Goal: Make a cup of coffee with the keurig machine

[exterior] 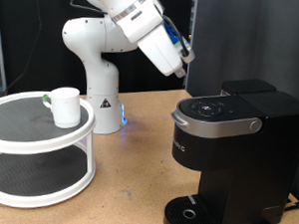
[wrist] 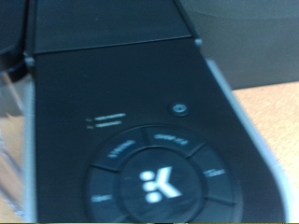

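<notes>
A: Where does the work stand?

B: The gripper (exterior: 185, 78) hangs just above the back of the keurig machine (exterior: 228, 145), at about 11 o'clock from its round button panel (exterior: 215, 108) in the exterior view. Its fingers are mostly hidden behind the wrist housing, and only a blurred edge shows at the left of the wrist view, so I cannot tell how wide they stand, but they hold nothing.

A: And the cup?

B: The cup (exterior: 65, 105) sits upright on the top tier of a white 2-tier round stand (exterior: 38, 152), well apart from the machine, at roughly 9 o'clock from it. The drip tray (exterior: 193, 212) at the machine's foot has nothing on it.

A: So which step?

B: I judge it to be work at the lid or buttons. The wrist view looks straight down on the closed lid, with the control ring (wrist: 159, 182) and the power mark (wrist: 177, 109) in sight. Any press calls for a short, square descent.

A: Room to move?

B: Open air toward 9 o'clock, between the machine and the white arm base (exterior: 96, 85). The silver-grey lid handle (exterior: 251, 124) rims the panel from about 9 o'clock round to 6 o'clock, and a dark panel stands close behind.
</notes>
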